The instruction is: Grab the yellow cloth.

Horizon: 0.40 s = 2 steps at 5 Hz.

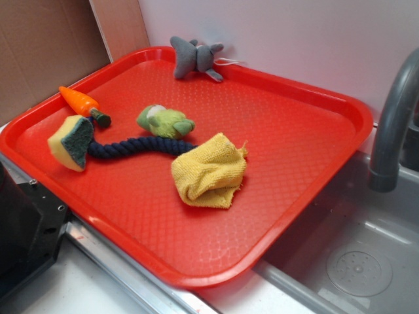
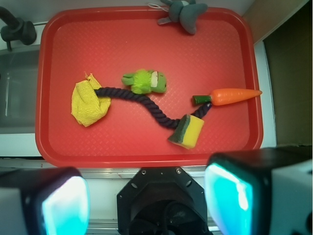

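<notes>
Red tray (image 2: 146, 44) fills most of the wrist view, lying ahead of and below the tool; its near rim runs just beyond the fingertips. In the exterior view the tray (image 1: 275, 131) sits on a counter beside a grey sink (image 1: 353, 261), with a dark faucet (image 1: 393, 131) at the tray's far side from the arm.

Gripper (image 2: 146, 196): both fingers show at the bottom of the wrist view, spread wide, nothing between them. It hangs over the counter edge, short of the tray, touching none of the objects.

Dark blue rope (image 2: 146, 105): runs across the tray ahead of the tool, from ahead-left to ahead-right. One end disappears under the cloth, the other ends near the sponge and carrot.

Yellow cloth (image 2: 88, 103): crumpled, folded on itself, ahead and to the left of the tool, lying on the tray floor over the rope's left end. In the exterior view the cloth (image 1: 209, 171) is on the sink side of the tray.

Grey plush toy (image 2: 183, 12): farthest from the tool, at the tray's far rim.

Toy carrot (image 2: 230, 96): ahead-right, green stem end beside the rope.

Green plush toy (image 2: 146, 82): straight ahead, just beyond the rope.

Yellow sponge (image 2: 188, 131) with dark green face: nearest the tool, slightly right, tilted on edge.
</notes>
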Available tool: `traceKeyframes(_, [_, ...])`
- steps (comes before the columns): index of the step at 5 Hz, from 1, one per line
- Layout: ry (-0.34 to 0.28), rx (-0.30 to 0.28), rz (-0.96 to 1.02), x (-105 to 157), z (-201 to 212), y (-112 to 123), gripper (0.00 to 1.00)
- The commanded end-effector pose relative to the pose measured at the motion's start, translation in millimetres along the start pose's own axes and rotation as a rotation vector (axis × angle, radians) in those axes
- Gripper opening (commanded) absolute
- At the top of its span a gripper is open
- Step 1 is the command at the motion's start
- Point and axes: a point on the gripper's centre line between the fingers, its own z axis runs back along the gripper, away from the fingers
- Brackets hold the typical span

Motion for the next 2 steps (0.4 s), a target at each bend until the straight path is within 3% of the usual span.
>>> traceKeyframes(1, [0.000,0.000,0.000,0.0,0.0,0.0,1.00])
traceKeyframes(2, [0.177,0.259,0.206,8.3,-33.4,-19.9,1.00])
